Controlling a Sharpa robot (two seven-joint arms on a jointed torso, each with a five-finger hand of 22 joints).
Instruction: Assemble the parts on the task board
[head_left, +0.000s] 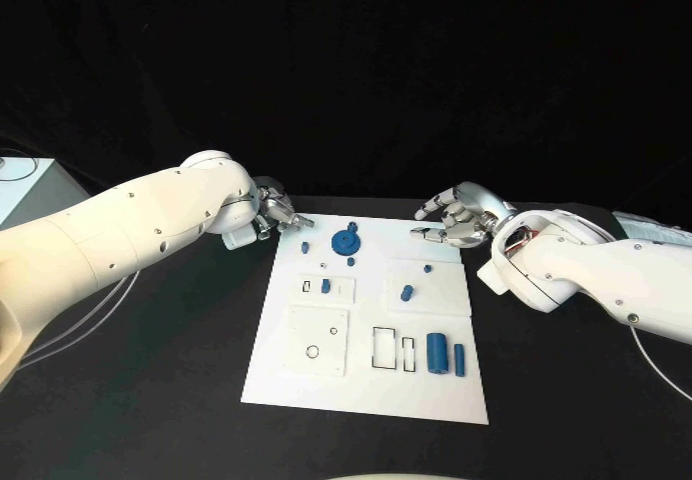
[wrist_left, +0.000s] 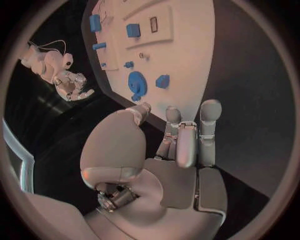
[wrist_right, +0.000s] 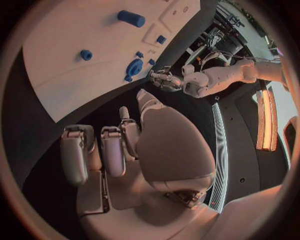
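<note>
Task board (head_left: 368, 385) mid-bench, blue parts (head_left: 346, 241) spread over it. Left hand (head_left: 274, 213) at board's far-left corner, right hand (head_left: 459, 216) off far-right corner; both empty, fingers apart.

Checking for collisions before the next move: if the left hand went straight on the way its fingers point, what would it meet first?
Probably the white task board's top surface, below the fingers. The silver left hand holds nothing, and its height above the board is unclear.
</note>
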